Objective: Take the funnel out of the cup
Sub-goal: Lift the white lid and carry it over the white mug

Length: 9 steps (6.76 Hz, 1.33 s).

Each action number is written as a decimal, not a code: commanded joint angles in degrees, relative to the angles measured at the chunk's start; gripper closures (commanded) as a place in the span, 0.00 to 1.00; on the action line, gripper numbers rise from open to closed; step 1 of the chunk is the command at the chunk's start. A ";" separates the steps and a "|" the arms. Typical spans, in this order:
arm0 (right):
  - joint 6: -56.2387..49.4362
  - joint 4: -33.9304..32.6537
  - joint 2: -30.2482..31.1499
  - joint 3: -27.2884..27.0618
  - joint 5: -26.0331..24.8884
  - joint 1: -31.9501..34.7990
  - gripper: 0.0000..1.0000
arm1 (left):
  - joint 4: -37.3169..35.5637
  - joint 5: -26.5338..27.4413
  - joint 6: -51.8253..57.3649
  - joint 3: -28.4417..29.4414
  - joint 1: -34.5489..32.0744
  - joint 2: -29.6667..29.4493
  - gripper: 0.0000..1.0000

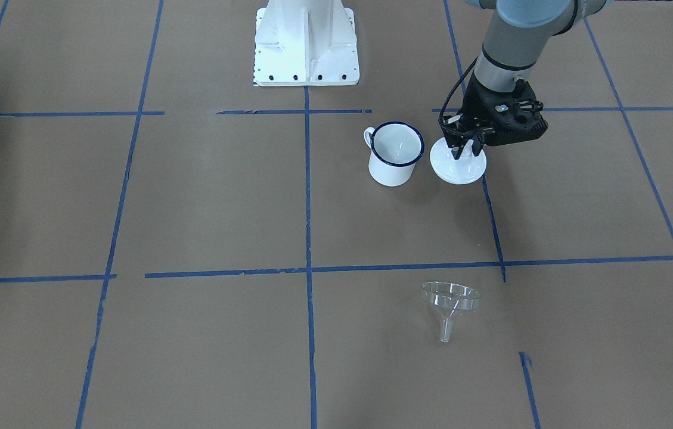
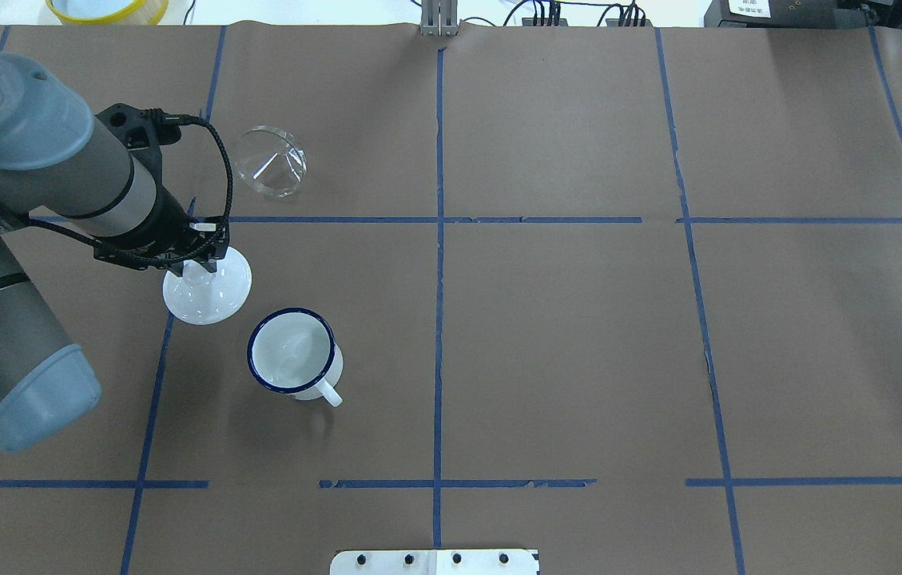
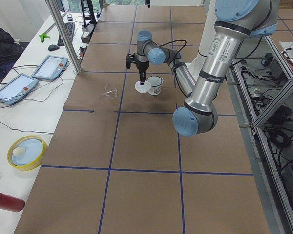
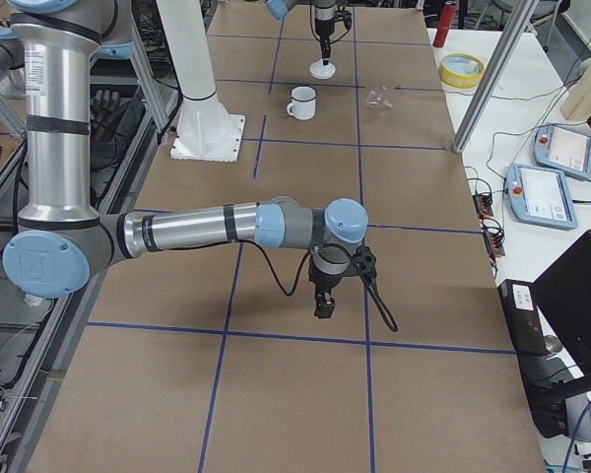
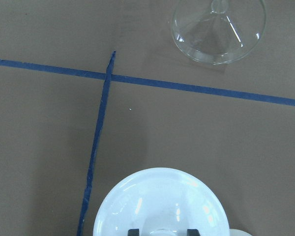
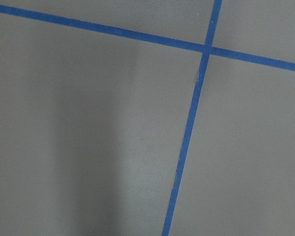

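Observation:
The clear funnel lies on its side on the brown paper, well apart from the cup; it also shows in the overhead view and at the top of the left wrist view. The white enamel cup with a blue rim stands upright and holds nothing. My left gripper is beside the cup, over a round white lid, its fingers closed on the lid's knob. My right gripper hangs low over bare paper far from these things; I cannot tell its state.
The robot's white base stands behind the cup. Blue tape lines cross the brown paper. A yellow bowl and a red can sit on the side table beyond the funnel.

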<state>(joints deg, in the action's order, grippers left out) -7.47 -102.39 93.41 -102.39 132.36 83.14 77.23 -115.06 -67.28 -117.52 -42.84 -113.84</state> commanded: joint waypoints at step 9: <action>0.00 0.00 0.02 0.00 0.00 0.00 0.00 | -0.68 -1.04 -13.75 2.21 8.38 -5.69 1.00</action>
<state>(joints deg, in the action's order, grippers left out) -7.47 -102.42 93.43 -102.37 132.36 83.15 76.54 -116.12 -81.10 -115.51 -34.49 -119.52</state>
